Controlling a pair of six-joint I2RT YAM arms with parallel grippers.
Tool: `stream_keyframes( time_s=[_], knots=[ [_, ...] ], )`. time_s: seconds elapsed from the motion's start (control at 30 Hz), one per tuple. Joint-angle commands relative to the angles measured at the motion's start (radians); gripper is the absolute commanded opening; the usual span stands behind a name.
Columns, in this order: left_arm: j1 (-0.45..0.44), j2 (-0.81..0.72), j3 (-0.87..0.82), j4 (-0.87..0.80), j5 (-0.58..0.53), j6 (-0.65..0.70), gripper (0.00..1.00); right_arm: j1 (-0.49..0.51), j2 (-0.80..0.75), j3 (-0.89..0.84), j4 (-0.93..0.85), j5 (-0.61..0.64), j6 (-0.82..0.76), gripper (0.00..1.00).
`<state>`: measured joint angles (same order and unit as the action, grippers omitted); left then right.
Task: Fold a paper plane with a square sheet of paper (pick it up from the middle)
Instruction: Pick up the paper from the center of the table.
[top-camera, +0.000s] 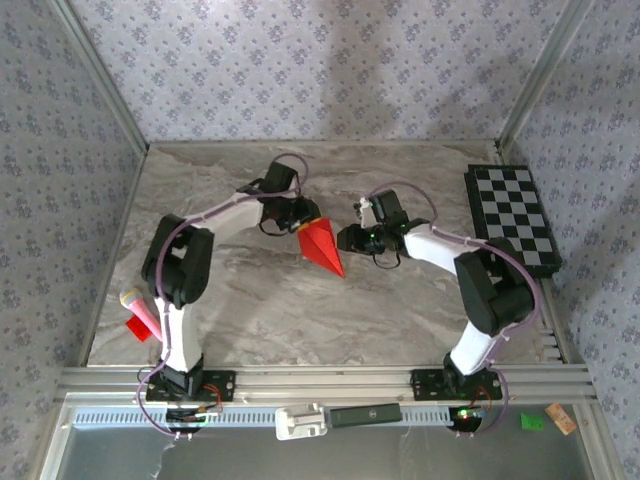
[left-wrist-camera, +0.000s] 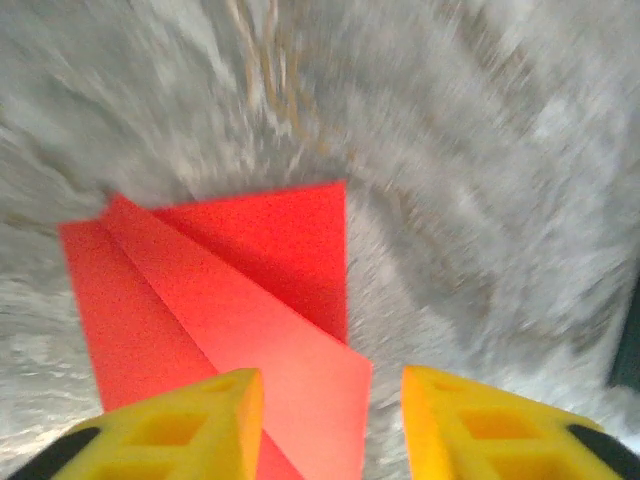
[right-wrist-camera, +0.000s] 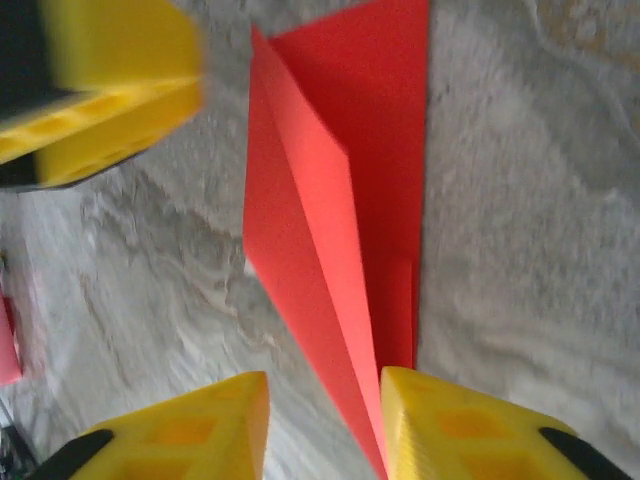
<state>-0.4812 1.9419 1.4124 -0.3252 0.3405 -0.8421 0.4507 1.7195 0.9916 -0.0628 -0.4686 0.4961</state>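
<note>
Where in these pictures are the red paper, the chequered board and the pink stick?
paper (top-camera: 322, 246): top view, middle of the folded red shape.
board (top-camera: 512, 218): top view, centre of its chequered face.
stick (top-camera: 143, 314): top view, its pink shaft.

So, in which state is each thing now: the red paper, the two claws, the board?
Red paper: folded to a pointed shape, lying on the table.
Left claw: open, at the paper's wide end.
Right claw: open, beside the paper's right edge.
Chequered board: lying flat, untouched.
</note>
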Motion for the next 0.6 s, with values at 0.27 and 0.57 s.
stream_keyframes(
  time_s=[0.27,0.57],
  knots=[
    [0.194,-0.224,-0.297,0.100,-0.020,-0.131,0.70,-0.010,0.234,0.192,0.019,-0.087,-0.031,0.36],
    [0.245,-0.321,-0.455,0.222,0.029,-0.104,0.95,-0.012,0.323,0.284,0.013,-0.177,-0.043,0.21]
  ],
)
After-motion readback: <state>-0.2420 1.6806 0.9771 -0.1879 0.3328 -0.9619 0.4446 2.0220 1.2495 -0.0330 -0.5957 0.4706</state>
